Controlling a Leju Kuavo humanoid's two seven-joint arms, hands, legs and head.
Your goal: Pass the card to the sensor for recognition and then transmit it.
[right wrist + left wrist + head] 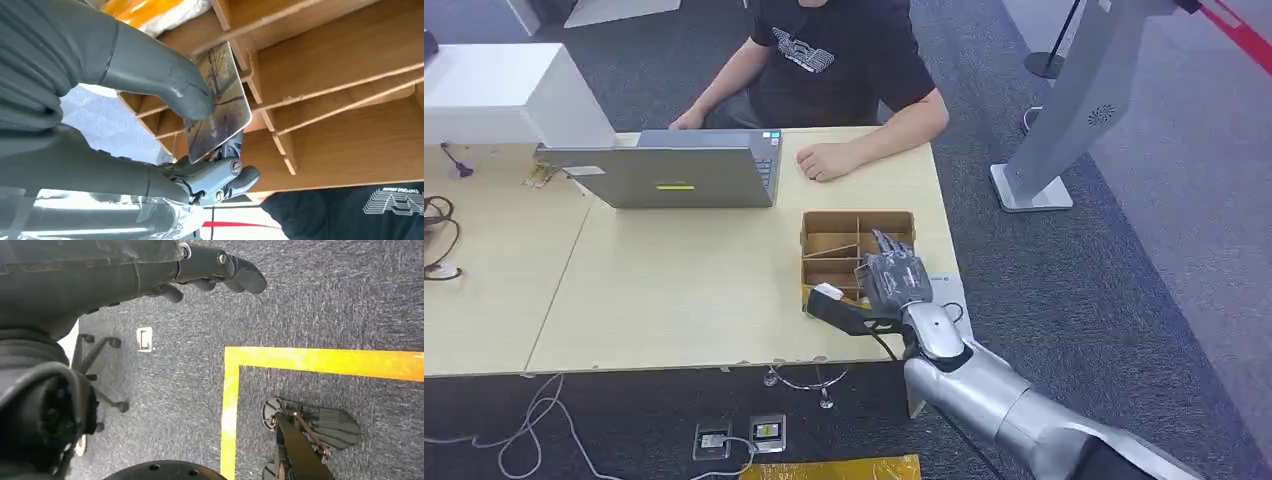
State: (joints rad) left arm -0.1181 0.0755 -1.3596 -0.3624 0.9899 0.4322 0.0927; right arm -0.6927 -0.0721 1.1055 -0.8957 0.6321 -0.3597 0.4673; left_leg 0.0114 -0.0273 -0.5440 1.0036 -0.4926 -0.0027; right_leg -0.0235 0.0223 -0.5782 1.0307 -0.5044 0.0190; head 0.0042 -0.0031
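My right hand (894, 275) hovers over the near end of a wooden divider box (856, 232) at the table's right edge. In the right wrist view, that hand's thumb (165, 80) and fingers (220, 175) pinch a card (220, 100) printed with a landscape picture, just above the wooden compartments (340, 65). A black scanner with a white head (829, 298) is fixed to my right wrist, over the box's near-left corner. My left hand (210, 270) hangs over the carpet, holding nothing, fingers loosely apart.
A person in a black shirt sits across the table, one hand (824, 160) resting near the box, behind a grey laptop (679, 175). A white box (504, 95) and cables (439, 235) lie far left. A grey stand base (1034, 190) sits on the floor to the right.
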